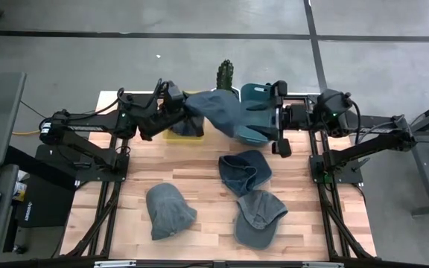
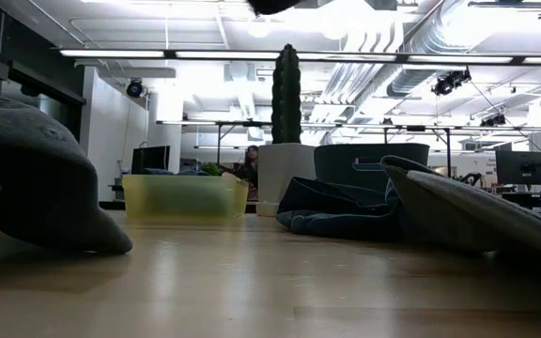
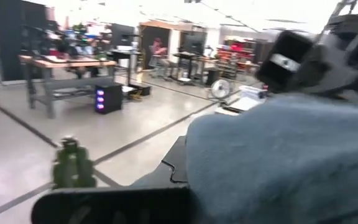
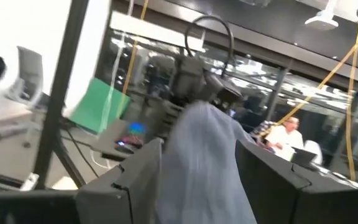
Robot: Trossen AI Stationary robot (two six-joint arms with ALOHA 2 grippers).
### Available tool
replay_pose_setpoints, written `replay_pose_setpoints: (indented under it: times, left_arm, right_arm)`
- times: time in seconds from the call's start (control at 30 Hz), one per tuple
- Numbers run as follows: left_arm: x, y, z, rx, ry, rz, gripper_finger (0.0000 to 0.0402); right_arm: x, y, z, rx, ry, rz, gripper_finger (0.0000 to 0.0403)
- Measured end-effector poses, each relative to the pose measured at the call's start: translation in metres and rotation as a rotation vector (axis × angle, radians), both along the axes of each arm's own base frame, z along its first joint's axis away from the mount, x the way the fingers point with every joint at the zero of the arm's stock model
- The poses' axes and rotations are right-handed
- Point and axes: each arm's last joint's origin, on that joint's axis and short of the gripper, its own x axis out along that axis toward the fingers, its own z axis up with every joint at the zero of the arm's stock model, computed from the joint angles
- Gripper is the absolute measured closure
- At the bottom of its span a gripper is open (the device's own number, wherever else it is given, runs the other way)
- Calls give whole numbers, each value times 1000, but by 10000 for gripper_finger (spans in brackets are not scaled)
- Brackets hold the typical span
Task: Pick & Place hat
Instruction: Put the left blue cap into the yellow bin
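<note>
A blue-grey hat (image 1: pixel 222 112) hangs in the air between my two grippers, above the table's far part. My left gripper (image 1: pixel 182 106) is shut on its left end, and my right gripper (image 1: pixel 272 123) is half open at its right end. In the left wrist view the hat (image 3: pixel 284 162) fills the lower right of the picture, with the right arm (image 3: pixel 309 56) behind it. In the right wrist view the hat (image 4: pixel 197 162) runs up toward the left arm (image 4: pixel 197 74). A yellow bin (image 1: pixel 185 132) stands under the hat's left end. My left gripper holds the hat by its left edge (image 1: pixel 191 108), coming level from the table's left side; the cloth hides the place of contact. The hat is lifted clear and spans toward the other arm. My right gripper has the hat's right end (image 4: pixel 194 186) between its two half-open fingers (image 4: pixel 129 180), coming level from the table's right side. One layer or several, I cannot tell. The hat is lifted clear and stretches away from the fingers.
Three more hats lie on the table's near half: a dark blue one (image 1: pixel 244 171), a grey one (image 1: pixel 168 210) and another grey one (image 1: pixel 259 216). A potted cactus (image 1: pixel 225 74) and a teal bin (image 1: pixel 258 93) stand at the far edge.
</note>
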Motion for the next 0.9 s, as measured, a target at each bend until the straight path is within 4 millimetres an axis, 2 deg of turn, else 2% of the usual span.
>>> replay_pose_setpoints:
  times: [0.2,0.47,0.7,0.9]
  left_arm:
    - [-1,1,-2,29,49,70,401]
    - [-8,5,-15,38,215,195,401]
    - [-11,7,-27,62,354,282,401]
    - [-16,27,-40,2,451,358,401]
  right_arm:
    - [-4,0,3,24,-13,12,201]
    - [-31,-1,10,98,2,-1,201]
    - [-69,-3,2,157,164,-86,201]
    - [-87,-5,-14,178,351,-157,201]
